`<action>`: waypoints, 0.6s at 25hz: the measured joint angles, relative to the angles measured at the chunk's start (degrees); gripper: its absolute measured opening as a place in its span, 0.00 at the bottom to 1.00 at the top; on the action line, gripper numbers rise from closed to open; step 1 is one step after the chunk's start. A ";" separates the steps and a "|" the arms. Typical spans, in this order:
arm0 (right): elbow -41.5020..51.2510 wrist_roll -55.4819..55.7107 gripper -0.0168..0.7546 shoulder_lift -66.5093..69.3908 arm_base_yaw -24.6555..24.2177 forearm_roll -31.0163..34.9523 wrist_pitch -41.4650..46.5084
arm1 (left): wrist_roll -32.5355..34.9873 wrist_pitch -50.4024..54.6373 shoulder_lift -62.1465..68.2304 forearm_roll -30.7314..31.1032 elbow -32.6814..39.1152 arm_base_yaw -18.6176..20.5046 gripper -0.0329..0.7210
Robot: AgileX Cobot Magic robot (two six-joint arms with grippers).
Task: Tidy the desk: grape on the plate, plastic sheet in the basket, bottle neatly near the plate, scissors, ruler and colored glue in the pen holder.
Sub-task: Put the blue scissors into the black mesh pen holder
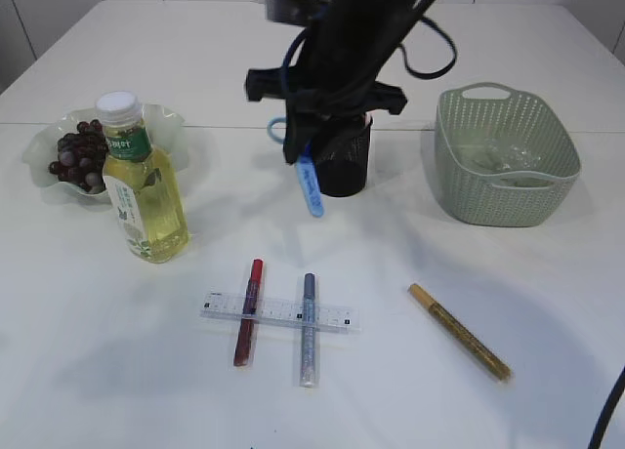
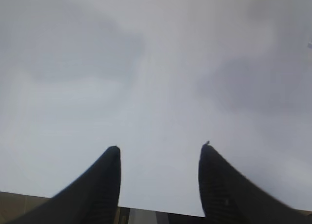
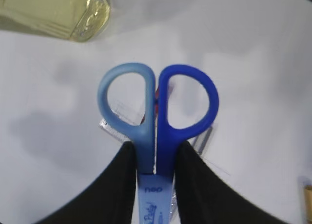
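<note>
Clamping the scissors (image 3: 156, 136) firmly, the right gripper (image 3: 155, 177) should centre them over the pen holder (image 1: 344, 166) — then lower straight; the left gripper (image 2: 160, 153) gapes empty.

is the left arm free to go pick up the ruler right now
Probably yes. The left gripper is open and holds nothing. The ruler lies flat in the open, though a red glue pen and a silver one lie under it, so a clean grip may be awkward.
</note>
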 joint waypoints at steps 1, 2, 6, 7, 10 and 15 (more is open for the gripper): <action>0.00 -0.46 0.30 -0.72 -1.99 1.24 0.11 | 0.00 0.00 0.00 0.00 0.00 0.00 0.55; 0.00 -0.90 0.30 -1.14 -3.67 2.29 0.21 | 0.00 0.00 0.00 0.00 0.00 0.00 0.55; 0.00 -3.87 0.30 -2.13 -10.97 7.74 0.33 | 0.00 0.00 0.00 0.00 0.00 0.00 0.55; 0.00 -4.82 0.30 -2.13 -12.34 9.34 0.33 | 0.00 0.00 0.00 0.00 0.00 0.00 0.55; 0.00 -8.88 0.30 -2.15 -16.01 14.98 -1.34 | 0.00 0.00 0.00 -0.10 0.00 0.00 0.55; 0.00 -15.86 0.30 -2.15 -19.18 21.00 -8.78 | 0.00 0.14 0.00 -0.55 0.00 0.00 0.55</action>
